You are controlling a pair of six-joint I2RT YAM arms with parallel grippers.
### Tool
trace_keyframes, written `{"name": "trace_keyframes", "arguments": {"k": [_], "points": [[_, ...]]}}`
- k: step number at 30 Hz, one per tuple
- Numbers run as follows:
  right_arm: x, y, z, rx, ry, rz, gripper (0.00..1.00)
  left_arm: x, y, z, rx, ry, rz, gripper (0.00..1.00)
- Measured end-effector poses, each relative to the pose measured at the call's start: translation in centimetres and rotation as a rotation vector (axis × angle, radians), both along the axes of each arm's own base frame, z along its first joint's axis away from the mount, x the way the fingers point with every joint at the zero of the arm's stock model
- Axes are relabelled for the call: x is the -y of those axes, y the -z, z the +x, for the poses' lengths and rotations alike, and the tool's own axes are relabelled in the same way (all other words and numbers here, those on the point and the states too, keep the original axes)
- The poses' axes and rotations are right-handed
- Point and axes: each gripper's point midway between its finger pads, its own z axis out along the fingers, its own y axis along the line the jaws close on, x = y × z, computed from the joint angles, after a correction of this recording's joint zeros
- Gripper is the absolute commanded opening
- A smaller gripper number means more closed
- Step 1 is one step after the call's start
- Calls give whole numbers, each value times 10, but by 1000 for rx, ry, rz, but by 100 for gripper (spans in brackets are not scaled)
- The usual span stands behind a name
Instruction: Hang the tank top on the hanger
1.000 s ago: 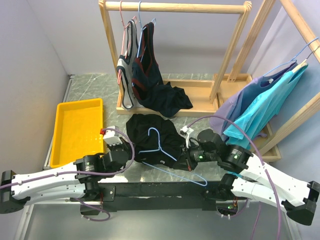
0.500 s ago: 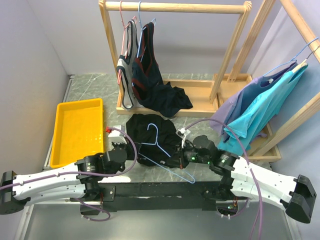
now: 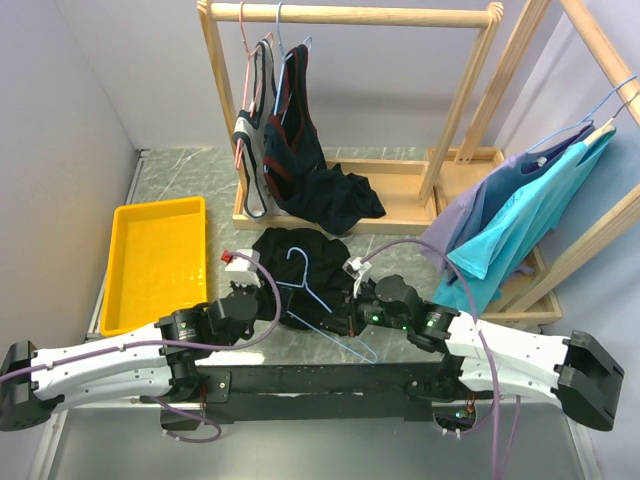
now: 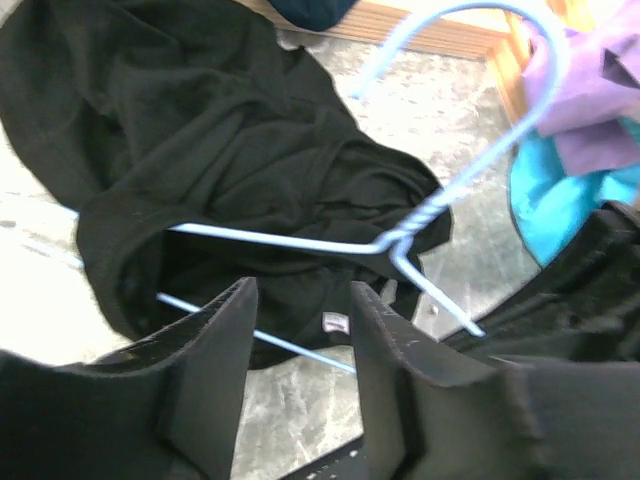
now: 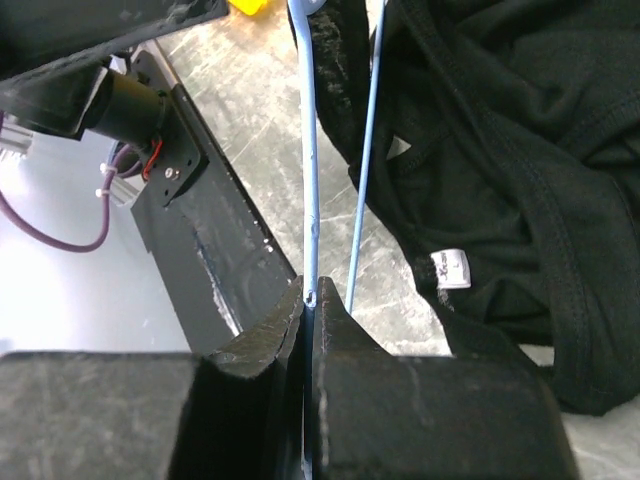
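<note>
Judged mid-threading. Found the left pincer [image 4: 300, 300] just left of the tank top [image 3: 300, 265], jaws apart, gripping nothing. Saw the hanger [image 4: 280, 240] seemingly part-tucked into that top, crumpled on the surface [image 3: 400, 175]. Found the right pincer [image 5: 310, 295] clamped on its wire. Needed next a pinched strap. Noted a yellow tray [image 3: 160, 205] far left of the top and a crowded rack [image 3: 350, 15] behind, likely no hindrance.

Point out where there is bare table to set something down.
Bare table lies behind the tray, left of the rack base; a smaller patch sits between the tank top and the hanging shirts. Crowded: front middle, where the left gripper, the right gripper, tank top and hanger meet.
</note>
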Motion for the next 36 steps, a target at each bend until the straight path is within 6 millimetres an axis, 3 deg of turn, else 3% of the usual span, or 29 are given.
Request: {"name": "trace_keyframes", "arguments": {"k": [5, 11, 19, 24, 27, 30, 33, 34, 36], "points": [[-6, 8, 1, 3, -12, -14, 0, 13, -10, -5, 22, 76, -28, 60], [-12, 15, 1, 1, -24, -26, 0, 30, -27, -4, 95, 149, -55, 60], [-13, 16, 1, 8, -23, -28, 0, 43, 2, 8, 90, 154, 113, 60], [-14, 16, 1, 12, -24, -31, 0, 43, -2, 19, 135, 116, 126, 58], [-14, 18, 1, 14, -25, -36, 0, 46, -2, 25, 154, 106, 136, 53], [-14, 19, 1, 16, -25, -41, 0, 49, 5, 28, 158, 106, 166, 42], [-15, 18, 2, 25, -19, -43, 0, 51, 9, 30, 162, 109, 181, 16], [-14, 19, 2, 25, -18, -47, 0, 49, 9, 32, 171, 102, 195, 2], [-14, 18, 4, 30, -10, -50, 0, 47, 10, 34, 177, 98, 210, 1]]}}
